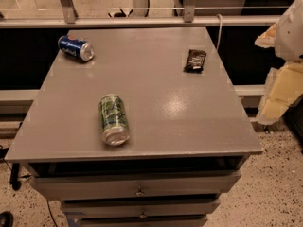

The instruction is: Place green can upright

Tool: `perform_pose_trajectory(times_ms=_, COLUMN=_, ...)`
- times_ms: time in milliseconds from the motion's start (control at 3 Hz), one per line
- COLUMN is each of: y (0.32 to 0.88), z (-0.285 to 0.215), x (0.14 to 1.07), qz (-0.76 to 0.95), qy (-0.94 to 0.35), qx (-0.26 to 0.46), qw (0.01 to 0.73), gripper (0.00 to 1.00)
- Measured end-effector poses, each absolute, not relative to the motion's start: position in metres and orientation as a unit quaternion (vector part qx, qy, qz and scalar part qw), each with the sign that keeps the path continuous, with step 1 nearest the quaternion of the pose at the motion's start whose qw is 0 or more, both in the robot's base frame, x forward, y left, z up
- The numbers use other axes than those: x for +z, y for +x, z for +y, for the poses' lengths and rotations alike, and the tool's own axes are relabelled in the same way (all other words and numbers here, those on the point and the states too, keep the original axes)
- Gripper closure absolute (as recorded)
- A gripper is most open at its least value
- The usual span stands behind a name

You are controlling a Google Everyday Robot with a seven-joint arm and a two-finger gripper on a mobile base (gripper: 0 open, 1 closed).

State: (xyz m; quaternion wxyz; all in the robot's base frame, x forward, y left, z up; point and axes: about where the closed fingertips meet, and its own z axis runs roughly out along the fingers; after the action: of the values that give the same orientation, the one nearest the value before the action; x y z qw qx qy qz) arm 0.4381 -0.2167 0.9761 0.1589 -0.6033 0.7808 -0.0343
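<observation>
Drawers (137, 183) of the grey cabinet sit closest to the lens, stacked under the top. Tabletop (161, 98) fills most of the view. Gripper (280, 94) hangs off the right edge of the table, well apart from everything on it. It's cream and white and cropped by the frame. Wide open, holding nothing.

Green can (113, 118) lies on its side near the front-left of the top, with its silver end toward the camera and its long axis running roughly front to back. Blue can (75, 48) also lies on its side at the far-left corner. Black packet (194, 60) lies flat, far right. None of the three touch.

Step in hand, my read: reach and grasp, nothing started.
- Come in from above and close across the can's body near mid-length, square to its axis. It's a round wall, so it'll roll sideways if nudged off-centre.
- Lift clear before rotating. Set it down on one end, flat, and release only once it's seated.
- Stay in from the front edge. There's free space around the can.

Hard to tell: which end has the pull-tab, whether the can is full or empty, and most of the arm.
</observation>
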Motion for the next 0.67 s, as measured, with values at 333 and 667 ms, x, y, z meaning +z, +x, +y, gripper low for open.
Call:
perform_pose_trajectory(times_ms=333, y=0.438, z=-0.217, x=0.976, qz=0.781, qy=-0.603, qx=-0.034, qw=0.159, gripper=0.00)
perform_pose_trajectory(times_ms=667, y=0.445, z=-0.200, x=0.976, qz=0.782, qy=-0.597, qx=-0.029, qw=0.176, gripper=0.00)
